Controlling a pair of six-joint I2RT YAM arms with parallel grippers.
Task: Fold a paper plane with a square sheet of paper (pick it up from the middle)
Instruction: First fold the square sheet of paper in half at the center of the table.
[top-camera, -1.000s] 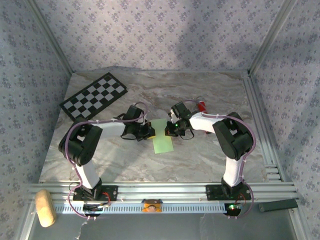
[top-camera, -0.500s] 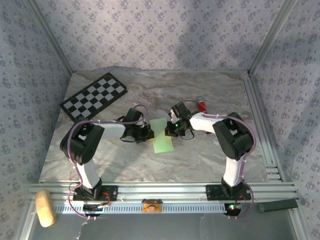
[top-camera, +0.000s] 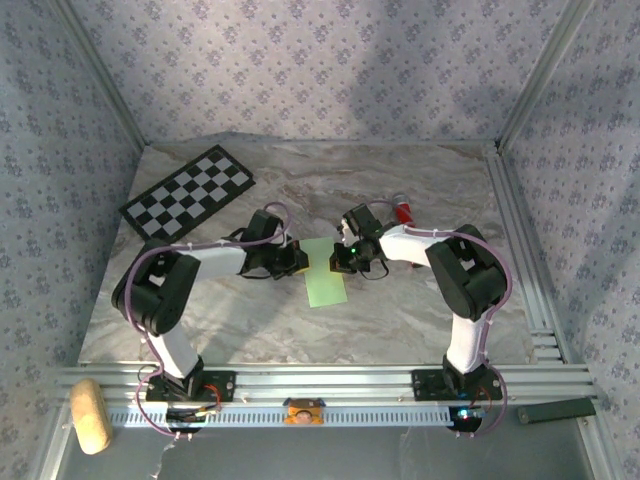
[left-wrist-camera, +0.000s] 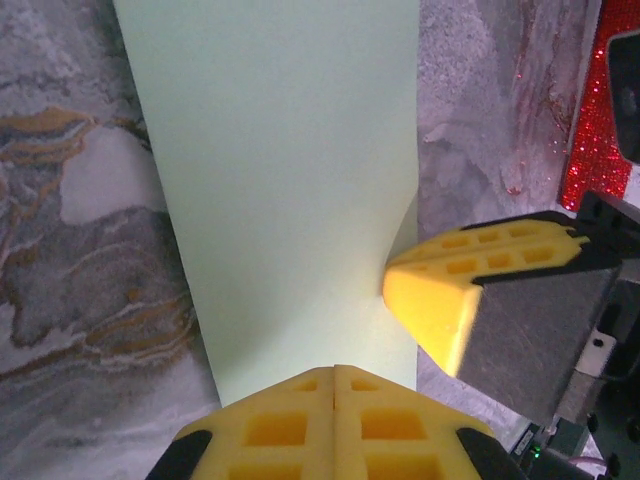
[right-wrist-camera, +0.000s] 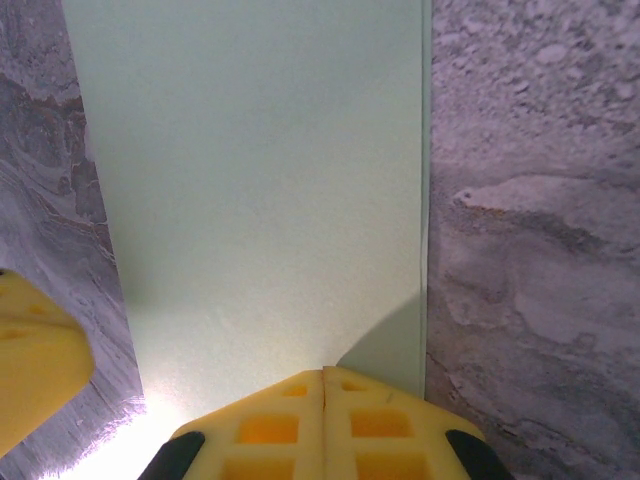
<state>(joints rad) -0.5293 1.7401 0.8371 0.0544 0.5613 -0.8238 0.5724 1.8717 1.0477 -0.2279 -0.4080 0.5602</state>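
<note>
The square sheet of paper (top-camera: 325, 281) lies flat on the marble table as a narrow light green rectangle, with a doubled edge along one long side (right-wrist-camera: 424, 150). It has no plane shape. My left gripper (top-camera: 298, 262) is shut, its tip (left-wrist-camera: 335, 368) held just above the paper (left-wrist-camera: 280, 170) near its left long edge. My right gripper (top-camera: 339, 261) is shut too, its tip (right-wrist-camera: 323, 372) down on the paper (right-wrist-camera: 250, 170) from the opposite side. Each wrist view shows the other gripper's yellow fingers (left-wrist-camera: 440, 300) (right-wrist-camera: 30, 355) close by. Nothing is between either pair of jaws.
A red tube (top-camera: 404, 211) (left-wrist-camera: 600, 130) lies just behind the right gripper. The black-and-white checkerboard (top-camera: 188, 192) lies at the back left. A tan block (top-camera: 88, 415) sits off the table at the near left. Aluminium rails (top-camera: 520, 250) run along the right edge.
The left arm's elbow has swung out to the left while its gripper stays at the paper's edge. The right arm and the paper have not moved.
</note>
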